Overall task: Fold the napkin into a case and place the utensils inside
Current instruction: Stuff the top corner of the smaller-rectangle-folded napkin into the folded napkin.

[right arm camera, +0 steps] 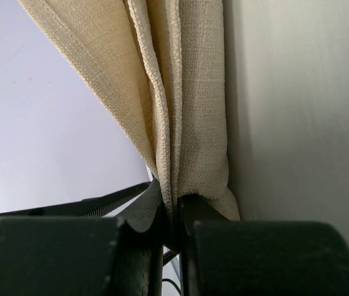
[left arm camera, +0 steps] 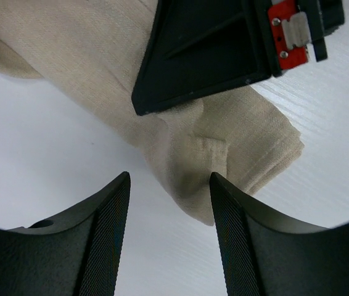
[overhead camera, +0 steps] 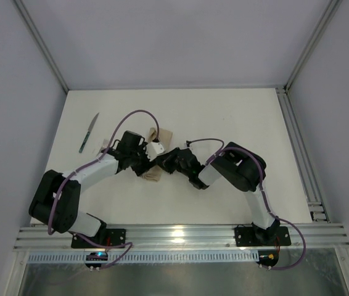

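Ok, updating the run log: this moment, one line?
left hand: open | right hand: shut on napkin | knife: on table

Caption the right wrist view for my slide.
Close-up: the right end effector pinches layered folds of the beige napkin.

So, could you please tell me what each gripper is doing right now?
Left gripper: open, holding nothing.
Right gripper: shut on the folded napkin.

White table top, matte. Aluminium rail along near edge; second rail down right side. Pale grey walls on three sides.
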Controlling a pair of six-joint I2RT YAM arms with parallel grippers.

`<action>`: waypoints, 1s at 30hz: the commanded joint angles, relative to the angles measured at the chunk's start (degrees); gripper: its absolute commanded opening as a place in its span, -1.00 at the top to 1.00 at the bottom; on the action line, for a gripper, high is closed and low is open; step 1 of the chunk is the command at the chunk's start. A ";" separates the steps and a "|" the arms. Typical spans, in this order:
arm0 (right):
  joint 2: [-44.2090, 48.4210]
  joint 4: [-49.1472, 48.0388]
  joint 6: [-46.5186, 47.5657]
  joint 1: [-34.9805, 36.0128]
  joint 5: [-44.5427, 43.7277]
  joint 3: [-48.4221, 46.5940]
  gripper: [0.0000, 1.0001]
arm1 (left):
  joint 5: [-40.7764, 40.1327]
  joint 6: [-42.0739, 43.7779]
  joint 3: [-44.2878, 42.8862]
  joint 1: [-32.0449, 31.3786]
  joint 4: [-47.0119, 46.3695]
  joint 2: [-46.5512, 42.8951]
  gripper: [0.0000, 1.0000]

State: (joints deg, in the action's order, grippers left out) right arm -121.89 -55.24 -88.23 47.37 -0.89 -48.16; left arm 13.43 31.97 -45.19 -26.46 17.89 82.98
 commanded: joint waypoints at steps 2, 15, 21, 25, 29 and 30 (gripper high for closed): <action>0.33 -2.94 0.07 -0.44 -0.52 -0.27 0.93 | -2.27 0.90 0.19 -0.35 -6.37 2.61 -0.12; 1.83 -3.38 0.42 -0.44 0.01 -0.09 0.92 | -3.24 -1.38 0.72 -1.84 -10.51 5.79 0.66; 3.84 -2.15 2.53 -0.35 0.01 0.70 0.78 | -3.94 -2.70 1.24 -1.84 -11.56 3.42 0.95; 5.86 -1.71 4.63 -0.53 0.79 1.05 0.38 | -4.64 -3.49 1.77 -1.84 -12.53 2.36 1.00; 8.85 -0.66 6.31 -0.62 2.38 3.69 0.22 | -6.04 -4.72 2.47 -1.84 -14.19 1.75 1.00; 9.64 -0.39 6.40 -0.62 2.47 5.26 0.22 | -6.22 -5.24 2.65 -1.84 -14.63 1.31 1.00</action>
State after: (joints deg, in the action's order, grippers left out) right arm -116.97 -54.74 -84.29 46.85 0.80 -45.41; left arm 8.54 28.62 -43.24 -28.38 7.55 86.87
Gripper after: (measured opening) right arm 0.385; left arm 0.051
